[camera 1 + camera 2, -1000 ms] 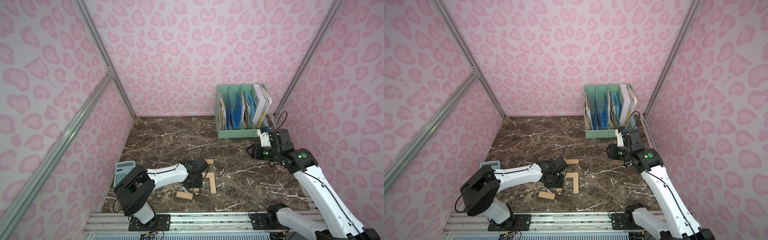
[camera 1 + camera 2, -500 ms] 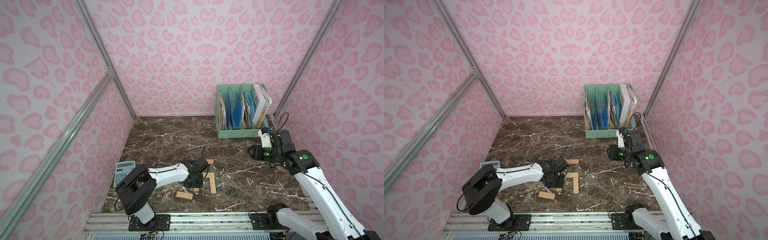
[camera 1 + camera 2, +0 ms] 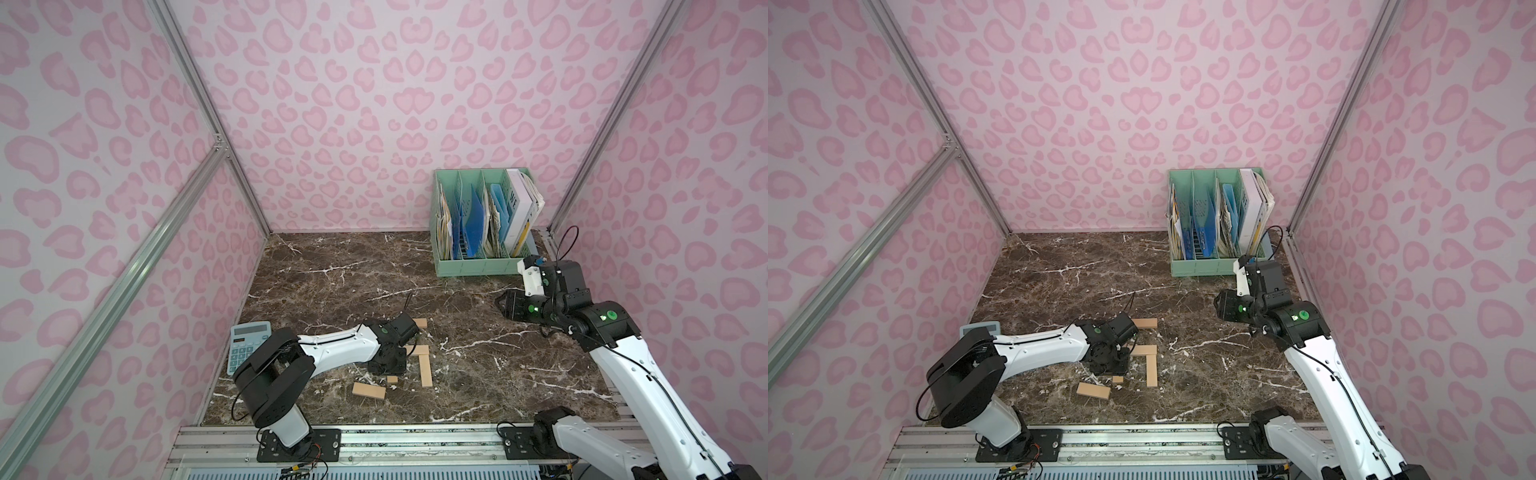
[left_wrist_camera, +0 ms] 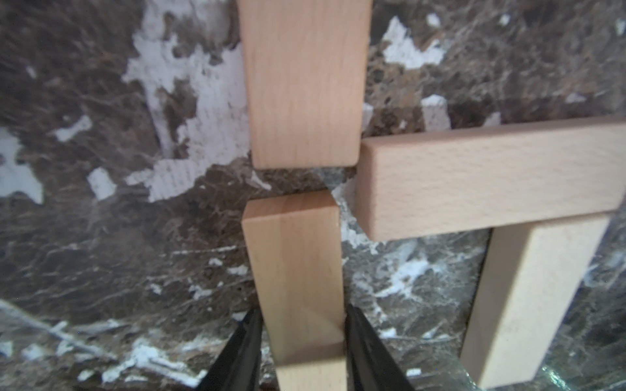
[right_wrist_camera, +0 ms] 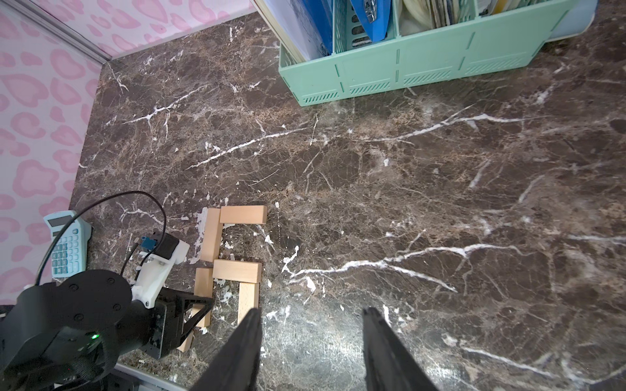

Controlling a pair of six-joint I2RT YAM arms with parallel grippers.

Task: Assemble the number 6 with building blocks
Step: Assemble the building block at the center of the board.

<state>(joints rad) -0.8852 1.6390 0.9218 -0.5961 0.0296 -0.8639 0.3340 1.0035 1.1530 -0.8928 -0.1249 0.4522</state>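
The left gripper [image 4: 302, 313] has tightened, now clamped on the lower-centre plank [image 4: 293, 257] — we judge its placement pending — while the right gripper [image 5: 311, 310] gapes empty.

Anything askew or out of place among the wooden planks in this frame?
The loose plank lies alone and skewed, apart from the joined ones. The gripped plank, between the left gripper's fingers, sits slightly offset from the upright plank beyond it, with a gap between their ends.
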